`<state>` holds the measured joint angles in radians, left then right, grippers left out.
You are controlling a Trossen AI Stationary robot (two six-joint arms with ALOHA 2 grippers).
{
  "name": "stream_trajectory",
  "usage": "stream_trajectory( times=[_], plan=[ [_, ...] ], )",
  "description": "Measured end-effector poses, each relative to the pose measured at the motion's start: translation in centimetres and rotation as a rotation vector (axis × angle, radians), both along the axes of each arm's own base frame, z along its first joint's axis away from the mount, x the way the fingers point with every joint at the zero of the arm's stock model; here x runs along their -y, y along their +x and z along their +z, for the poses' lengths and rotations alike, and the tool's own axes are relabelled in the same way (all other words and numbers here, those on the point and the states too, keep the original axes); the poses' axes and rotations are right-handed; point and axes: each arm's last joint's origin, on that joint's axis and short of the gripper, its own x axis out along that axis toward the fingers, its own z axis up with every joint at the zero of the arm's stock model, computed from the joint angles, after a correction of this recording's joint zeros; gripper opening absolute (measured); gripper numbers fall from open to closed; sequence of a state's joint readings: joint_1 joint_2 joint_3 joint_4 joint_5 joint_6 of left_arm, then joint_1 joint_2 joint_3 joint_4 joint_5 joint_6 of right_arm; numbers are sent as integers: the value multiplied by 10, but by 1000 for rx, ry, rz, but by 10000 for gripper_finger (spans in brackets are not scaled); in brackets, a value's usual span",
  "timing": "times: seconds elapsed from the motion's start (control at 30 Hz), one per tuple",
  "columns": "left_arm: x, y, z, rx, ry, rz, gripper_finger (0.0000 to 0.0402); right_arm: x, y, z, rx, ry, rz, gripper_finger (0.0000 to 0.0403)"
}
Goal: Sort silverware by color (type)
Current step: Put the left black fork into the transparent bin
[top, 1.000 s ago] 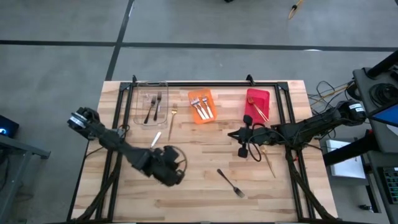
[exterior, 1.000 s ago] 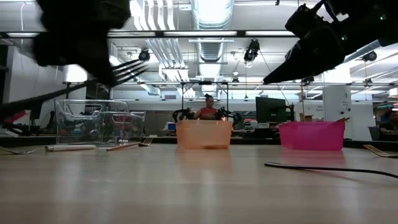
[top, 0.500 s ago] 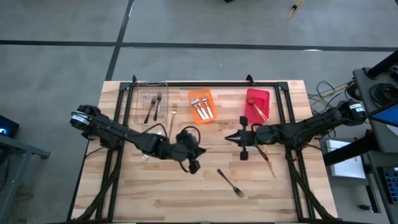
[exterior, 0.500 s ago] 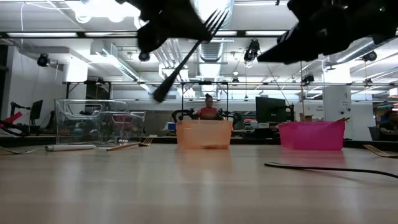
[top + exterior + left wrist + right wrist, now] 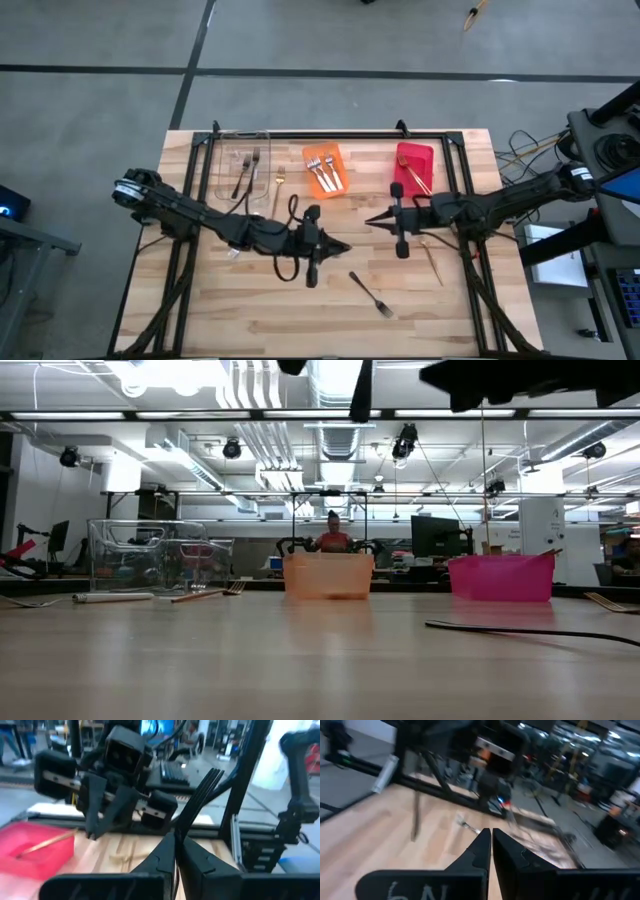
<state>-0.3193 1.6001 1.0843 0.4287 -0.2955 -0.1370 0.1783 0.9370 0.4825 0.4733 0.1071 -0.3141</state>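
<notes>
My left gripper [image 5: 340, 246] hovers over the middle of the table, shut on a dark metal fork [image 5: 200, 795] whose tines [image 5: 214, 774] point upward. That one is shut on nothing and faces it from the right, a short way off. The clear bin [image 5: 243, 172] holds dark forks, the orange bin [image 5: 323, 170] white-handled forks, and the red bin [image 5: 414, 168] gold forks. Flat on the table lie a dark fork [image 5: 370, 293], a gold fork [image 5: 432, 258] and another gold fork [image 5: 278, 190]. My left gripper pinches the dark fork by its handle [image 5: 181, 829] between the two fingers. The fingers lie about level, pointing toward the table's right. The fork is lifted clear and sticks out ahead of the fingertips, slanting upward with the tines at the free end.
The three bins stand in a row along the far edge. A white-handled piece [image 5: 250, 224] lies beside my left arm. Black frame rails run along the table's far, left and right sides. Bare wood lies along the near edge.
My left arm has swung from the near left of the table toward the centre, carrying the dark fork, which has turned from level to steeply upright, tines up. My right gripper has tipped up toward level and stayed shut.
</notes>
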Motion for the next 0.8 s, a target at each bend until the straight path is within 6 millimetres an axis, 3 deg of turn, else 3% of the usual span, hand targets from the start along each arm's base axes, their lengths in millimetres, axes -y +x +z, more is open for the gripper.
stream_trajectory(
  times=[0.13,0.4,0.8],
  plan=[
    [-4,1,6,63,-24,31,0,-1,-5,7,30,7,62,9],
    [-15,1,10,122,-145,340,0,0,-8,10,43,9,55,9],
    [-21,9,-1,101,-108,370,0,3,-7,6,2,-124,-50,9]
  ],
)
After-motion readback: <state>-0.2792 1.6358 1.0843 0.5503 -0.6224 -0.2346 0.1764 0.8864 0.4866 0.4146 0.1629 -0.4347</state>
